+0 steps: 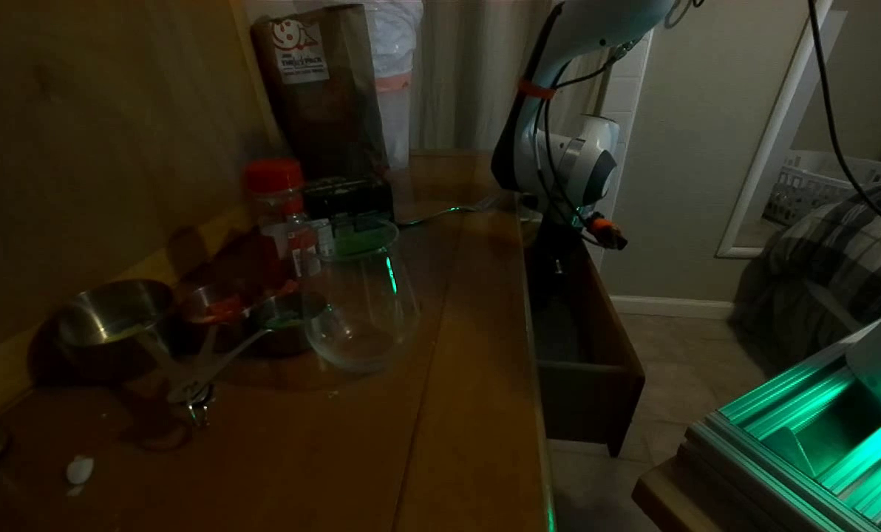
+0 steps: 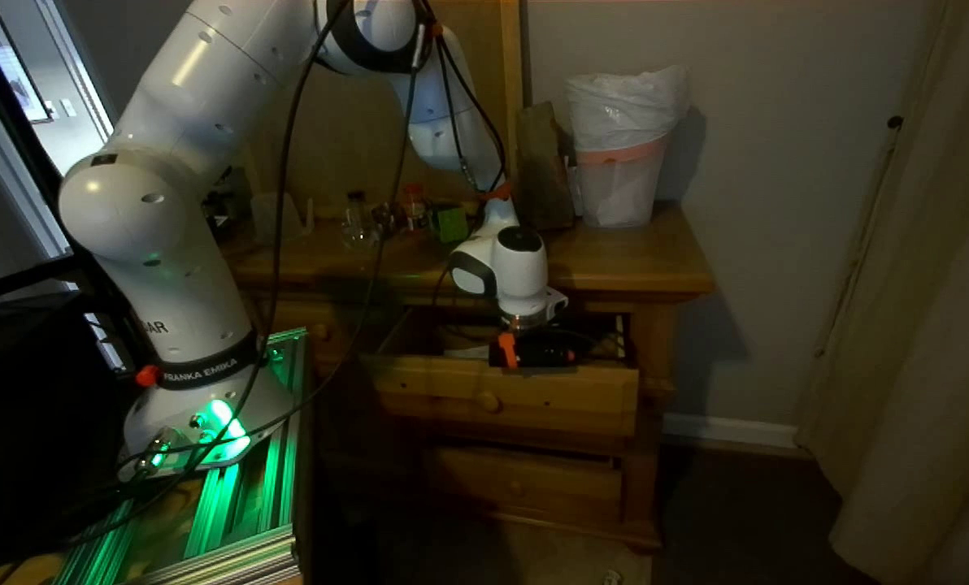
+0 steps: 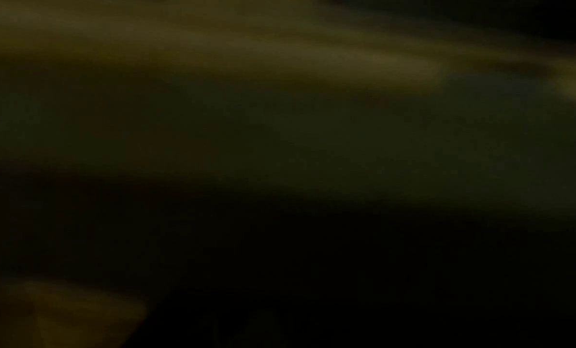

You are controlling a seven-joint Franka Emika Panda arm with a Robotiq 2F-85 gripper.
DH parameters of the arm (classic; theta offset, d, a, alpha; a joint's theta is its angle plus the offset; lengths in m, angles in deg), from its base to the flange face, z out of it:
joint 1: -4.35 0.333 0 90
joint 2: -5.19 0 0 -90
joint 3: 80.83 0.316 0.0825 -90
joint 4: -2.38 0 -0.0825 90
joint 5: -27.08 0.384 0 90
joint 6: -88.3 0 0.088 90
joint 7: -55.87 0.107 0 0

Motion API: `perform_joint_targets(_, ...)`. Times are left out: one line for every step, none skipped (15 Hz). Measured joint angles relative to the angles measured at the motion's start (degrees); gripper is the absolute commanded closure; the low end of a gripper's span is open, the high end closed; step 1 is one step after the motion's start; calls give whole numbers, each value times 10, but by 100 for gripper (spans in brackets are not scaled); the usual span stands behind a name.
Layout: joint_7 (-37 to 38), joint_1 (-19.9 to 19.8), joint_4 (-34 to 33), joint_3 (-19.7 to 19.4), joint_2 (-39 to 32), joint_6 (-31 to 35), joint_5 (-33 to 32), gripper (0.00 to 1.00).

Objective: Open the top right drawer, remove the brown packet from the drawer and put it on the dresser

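1. Exterior views, both: top right drawer (image 2: 566,398), a shallow brown wooden box with a flat front and dark inside, stands pulled out of the dresser (image 2: 655,357), its wood matching.
2. Pincer (image 1: 556,266), in an exterior view: pointing down into the far part of the drawer. Its tips are lost in shadow; whether parted, closed or gripping, one cannot tell.
3. Brown packet: not distinguishable in the dark; its place cannot be told.
4. Round knob (image 2: 488,401) and lower drawer (image 2: 558,487): shown in an exterior view only, as is a pale flat item (image 2: 467,353) inside the open drawer, left of the pincer.
5. Surface (image 1: 477,399) of the dresser, in an exterior view: metal measuring cups (image 1: 115,314) at near left, clear glass (image 1: 359,325) to their right, fork (image 1: 448,212) farther off, visible here alone. Tall brown bag (image 1: 315,118), toward the far end, shows its printed label (image 1: 296,55) here only.
6. Wrist view: dark and blurred; brownish band (image 3: 249,53) across the top, black below, objects unidentifiable.
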State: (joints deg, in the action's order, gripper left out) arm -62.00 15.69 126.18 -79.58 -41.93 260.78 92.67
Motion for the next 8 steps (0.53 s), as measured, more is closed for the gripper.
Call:
perform_joint_targets(0,0,-1,0,0,0,0,84)
perform_joint_targets(0,0,-1,0,0,0,0,91)
perform_joint_targets(0,0,-1,-1,0,0,-1,97)
perform_joint_targets(-1,0,-1,-1,0,0,-1,99)
perform_joint_targets(-1,0,-1,-2,0,0,-1,100)
perform_joint_targets(-2,0,-1,-2,0,0,-1,100)
perform_joint_targets(-3,0,-1,-2,1,0,-1,100)
perform_joint_targets(-5,-1,-1,-3,3,0,-1,100)
